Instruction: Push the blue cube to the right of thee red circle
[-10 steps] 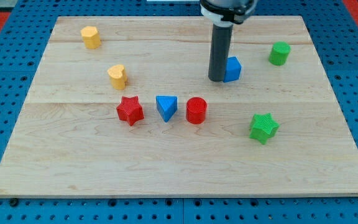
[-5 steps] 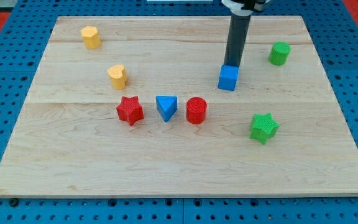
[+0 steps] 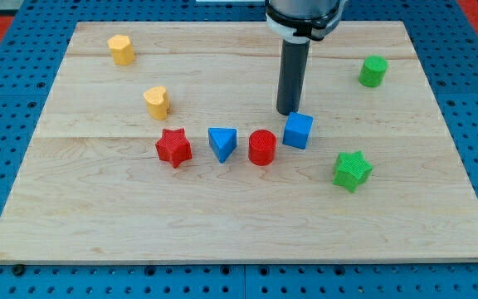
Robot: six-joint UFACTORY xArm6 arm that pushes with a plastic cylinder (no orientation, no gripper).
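Note:
The blue cube [image 3: 298, 130] sits on the wooden board [image 3: 239, 216], just right of and slightly above the red circle [image 3: 262, 147], with a small gap between them. My tip [image 3: 288, 112] is at the cube's upper left corner, touching or nearly touching it. The rod rises from there to the view's top.
A blue triangle [image 3: 221, 143] and a red star [image 3: 173, 147] lie in a row left of the red circle. A green star [image 3: 353, 170] is at lower right, a green cylinder [image 3: 373, 71] at upper right. Two yellow blocks [image 3: 157, 101] [image 3: 121, 49] are at upper left.
The blue cube has slid down toward the view's bottom and slightly left, ending beside the red circle. My tip followed it down and moved left of where it was.

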